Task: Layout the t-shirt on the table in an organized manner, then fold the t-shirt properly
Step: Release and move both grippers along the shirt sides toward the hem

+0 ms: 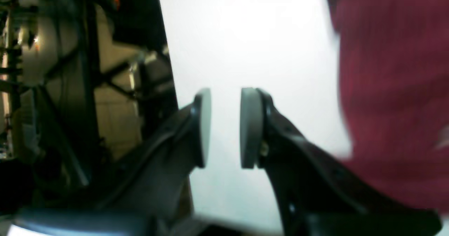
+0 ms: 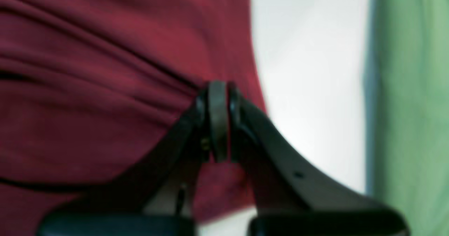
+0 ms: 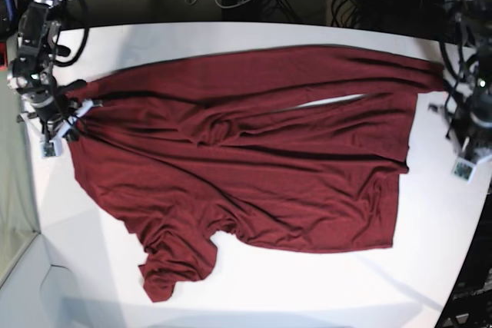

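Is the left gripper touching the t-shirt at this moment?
Apart. The left wrist view shows the left gripper open with only white table between its pads; the t-shirt lies off to one side.

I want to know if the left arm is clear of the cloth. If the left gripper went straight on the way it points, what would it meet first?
Probably only the bare table: the left gripper is open and empty, with the t-shirt off to one side. Depth is unclear.

Bright glare, blurred wrist views, fisheye edges
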